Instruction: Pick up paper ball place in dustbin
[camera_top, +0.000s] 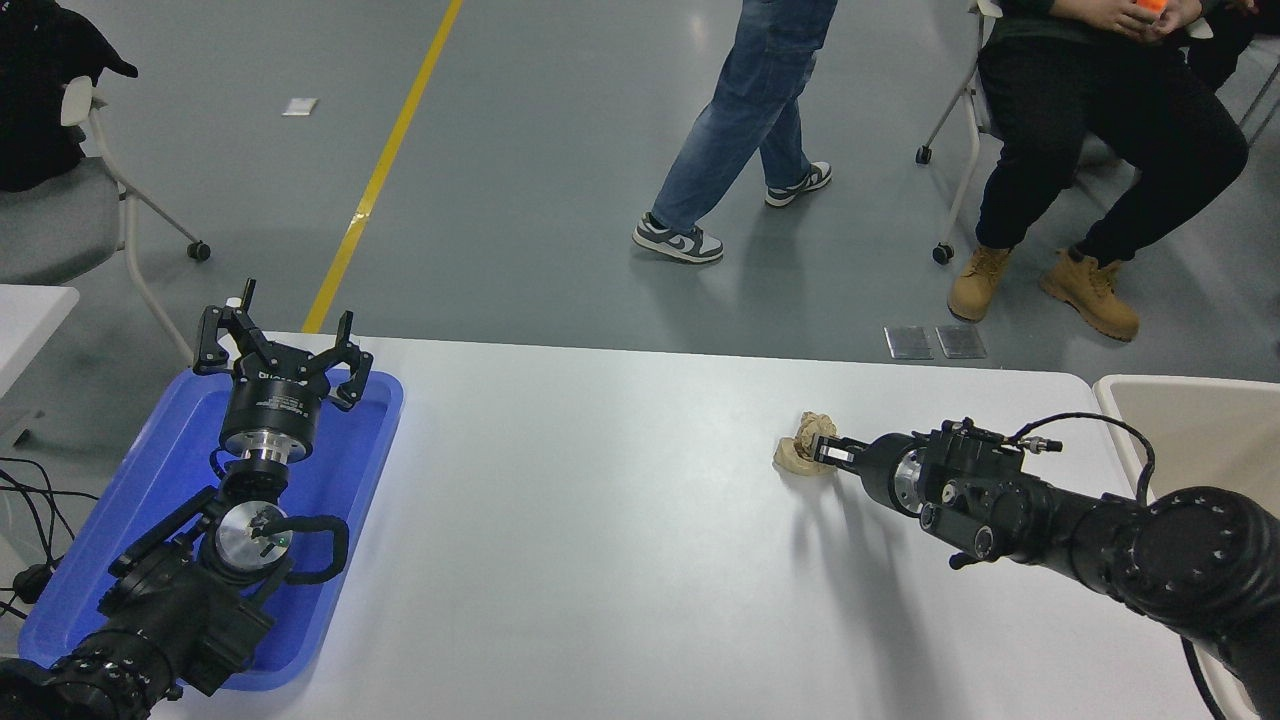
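The paper ball (797, 452), a small crumpled tan wad, lies on the white table (600, 520) right of centre, near the far edge. My right gripper (828, 452) reaches in low from the right and its tip touches the ball's right side. It hides part of the ball. The beige dustbin (1180, 382) stands at the table's right edge, behind my right arm, and only its left corner shows. My left gripper (283, 335) is open and empty, parked over the blue tray at the lower left.
A shallow blue tray (150, 480) lies at the table's left end under the left arm. Beyond the far edge a person in jeans (745, 110) walks on the floor, and another person (1090, 120) sits on a chair at the top right.
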